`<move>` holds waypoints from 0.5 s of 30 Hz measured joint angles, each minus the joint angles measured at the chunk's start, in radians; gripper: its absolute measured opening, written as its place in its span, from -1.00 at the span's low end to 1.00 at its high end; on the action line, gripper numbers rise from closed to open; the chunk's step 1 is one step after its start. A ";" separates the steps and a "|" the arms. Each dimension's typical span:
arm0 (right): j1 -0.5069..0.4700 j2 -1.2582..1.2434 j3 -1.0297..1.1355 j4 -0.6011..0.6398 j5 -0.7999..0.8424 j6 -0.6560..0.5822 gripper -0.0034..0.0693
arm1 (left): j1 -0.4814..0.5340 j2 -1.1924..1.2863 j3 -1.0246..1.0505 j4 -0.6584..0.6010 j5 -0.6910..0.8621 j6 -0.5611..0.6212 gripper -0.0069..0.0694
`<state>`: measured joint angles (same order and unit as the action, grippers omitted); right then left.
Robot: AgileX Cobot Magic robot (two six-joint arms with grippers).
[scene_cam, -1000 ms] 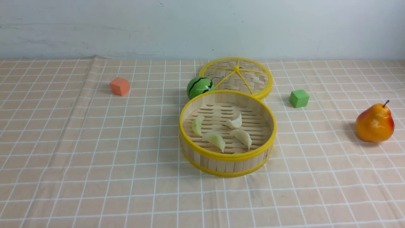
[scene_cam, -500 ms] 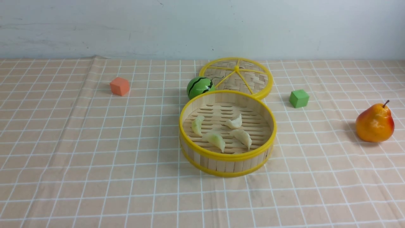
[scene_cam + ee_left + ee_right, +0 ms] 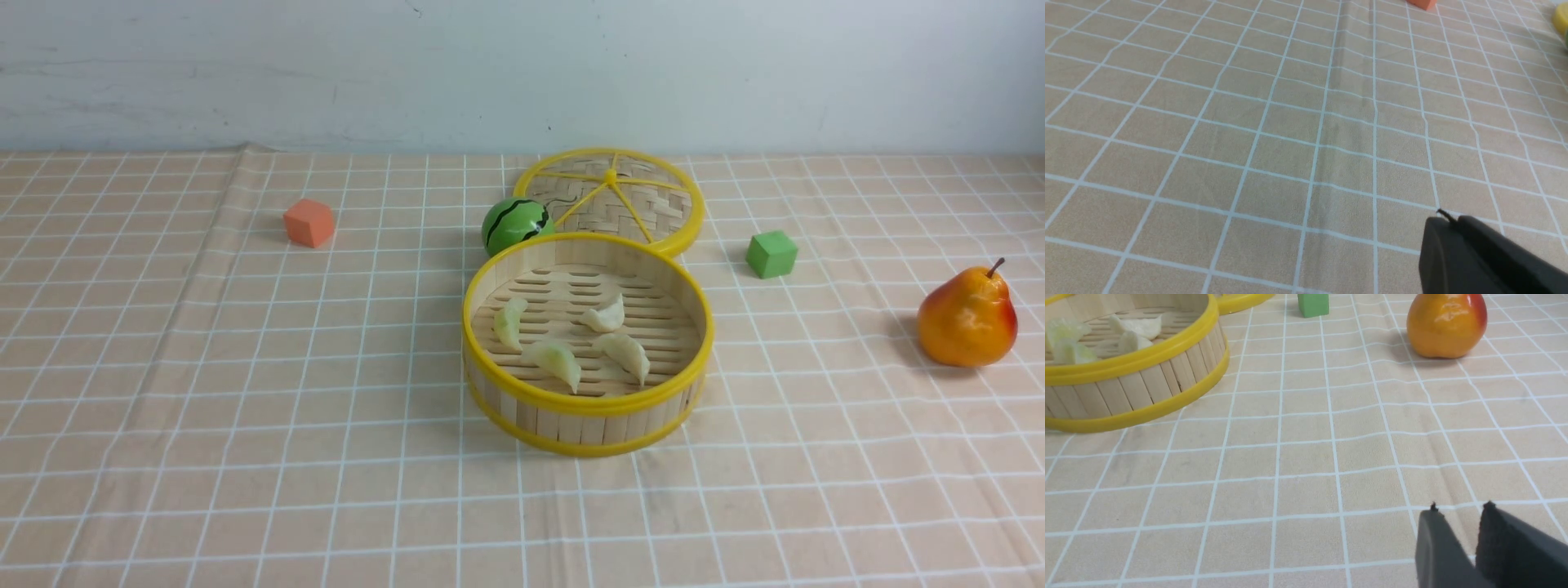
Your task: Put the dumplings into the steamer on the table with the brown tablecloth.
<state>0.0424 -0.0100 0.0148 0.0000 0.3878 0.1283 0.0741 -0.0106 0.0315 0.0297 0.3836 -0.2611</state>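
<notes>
Four dumplings [image 3: 571, 339], all lying on the slatted floor of the bamboo steamer [image 3: 588, 420], which stands near the middle of the table [image 3: 204, 506] on the brown tablecloth [image 3: 163, 367]; its woven lid [image 3: 645, 204] lies flat just behind it, a watermelon ball [image 3: 514, 224] beside the lid. Orange cube [image 3: 309, 222] well to the left, green cube [image 3: 771, 253] and pear [image 3: 967, 317] to the right. Left gripper [image 3: 1447, 222] clenched with nothing in it, right gripper [image 3: 1459, 512] parted by a narrow gap and empty, both low over bare cloth.
</notes>
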 joint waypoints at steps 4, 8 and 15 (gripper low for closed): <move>0.000 0.000 0.000 0.000 0.000 0.000 -0.43 | 0.000 0.000 0.000 0.000 0.000 0.000 -0.77; 0.000 0.000 0.000 0.000 0.000 0.000 -0.41 | 0.000 0.000 0.000 0.000 0.000 0.000 -0.75; 0.000 0.000 0.000 0.000 0.000 0.000 -0.37 | 0.000 0.000 0.000 0.000 0.000 0.000 -0.74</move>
<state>0.0424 -0.0100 0.0148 0.0000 0.3878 0.1283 0.0741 -0.0106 0.0315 0.0297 0.3836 -0.2611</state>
